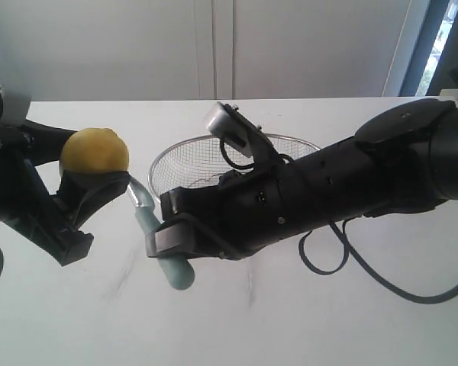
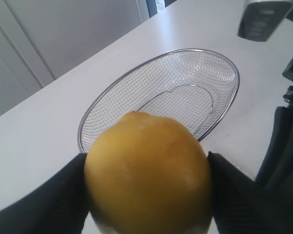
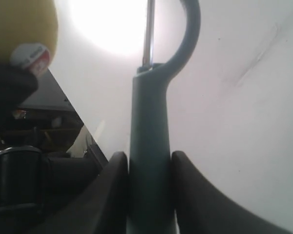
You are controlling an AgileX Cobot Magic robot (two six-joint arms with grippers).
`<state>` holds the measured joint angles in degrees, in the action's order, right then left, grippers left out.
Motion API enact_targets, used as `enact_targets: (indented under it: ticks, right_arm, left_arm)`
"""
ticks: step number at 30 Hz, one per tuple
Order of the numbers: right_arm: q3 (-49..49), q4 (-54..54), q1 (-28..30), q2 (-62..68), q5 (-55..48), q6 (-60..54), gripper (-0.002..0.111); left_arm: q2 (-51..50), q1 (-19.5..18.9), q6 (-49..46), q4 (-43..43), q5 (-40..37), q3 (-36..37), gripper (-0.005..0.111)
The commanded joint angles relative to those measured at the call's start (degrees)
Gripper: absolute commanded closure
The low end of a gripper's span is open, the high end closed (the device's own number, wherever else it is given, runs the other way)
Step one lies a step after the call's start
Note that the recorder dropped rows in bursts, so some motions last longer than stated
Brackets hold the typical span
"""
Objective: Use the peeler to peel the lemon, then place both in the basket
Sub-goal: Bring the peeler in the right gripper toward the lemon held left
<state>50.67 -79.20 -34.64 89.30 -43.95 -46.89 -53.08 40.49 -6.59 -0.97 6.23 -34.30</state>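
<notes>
Exterior view: left gripper [image 1: 93, 178] clenches the lemon [image 1: 94, 151]; right gripper [image 1: 168, 239] grasps the peeler [image 1: 146, 218] at the lemon's four o'clock.

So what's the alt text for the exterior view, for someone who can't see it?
Two black robot arms meet over a white table: the left gripper clamps a yellow lemon, while the right gripper holds a pale teal peeler with its head close beside the lemon. A wire mesh basket sits behind them.
</notes>
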Motion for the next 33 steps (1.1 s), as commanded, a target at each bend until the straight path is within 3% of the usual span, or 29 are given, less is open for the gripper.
enact_targets:
  ticks: [1, 25, 33]
  right_arm:
    - [-0.08, -3.7, -0.19, -0.08, 0.15, -0.64, 0.108]
    - [-0.08, -5.92, -0.19, -0.08, -2.44, -0.58, 0.108]
    - [-0.08, -5.01, -0.19, -0.08, -2.44, -7.22, 0.108]
  left_arm:
    - [0.63, 0.33, 0.38, 0.08, 0.0, -0.45, 0.107]
    - [-1.6, 0.23, -1.16, 0.08, -0.41, -0.45, 0.107]
    - [-1.73, 0.23, -2.33, 0.08, -1.1, -0.45, 0.107]
